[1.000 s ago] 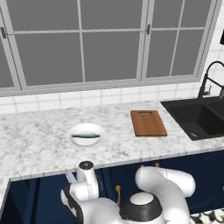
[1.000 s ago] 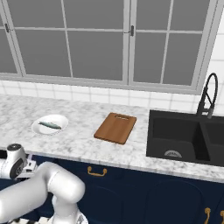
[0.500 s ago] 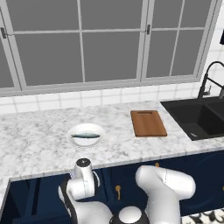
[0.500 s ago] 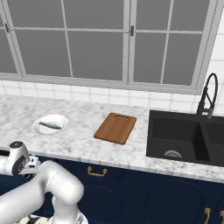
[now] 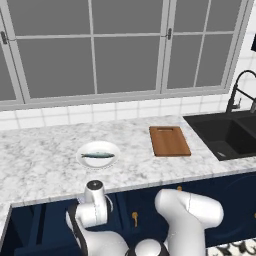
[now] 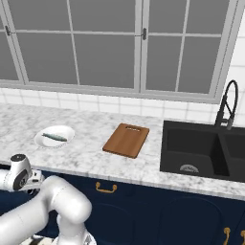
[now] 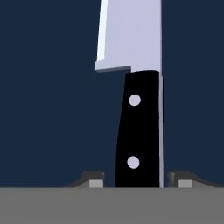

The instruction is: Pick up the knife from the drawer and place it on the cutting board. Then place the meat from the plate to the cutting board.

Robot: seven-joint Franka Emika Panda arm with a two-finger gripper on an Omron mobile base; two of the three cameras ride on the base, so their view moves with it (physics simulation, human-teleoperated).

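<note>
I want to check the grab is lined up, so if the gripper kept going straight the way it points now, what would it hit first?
The knife: its black handle lies between the gripper fingertips, dead ahead in the hand view. Behind it is the dark drawer floor. Depth is hard to judge, so the handle may already be within the fingers.

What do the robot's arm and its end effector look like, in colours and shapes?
The arm is made of thick, rounded, glossy white segments with dark bands at the joints and a round grey cap on one joint. No cables or markings are visible. The end effector has two small finger tips, dark with lighter grey faces.
</note>
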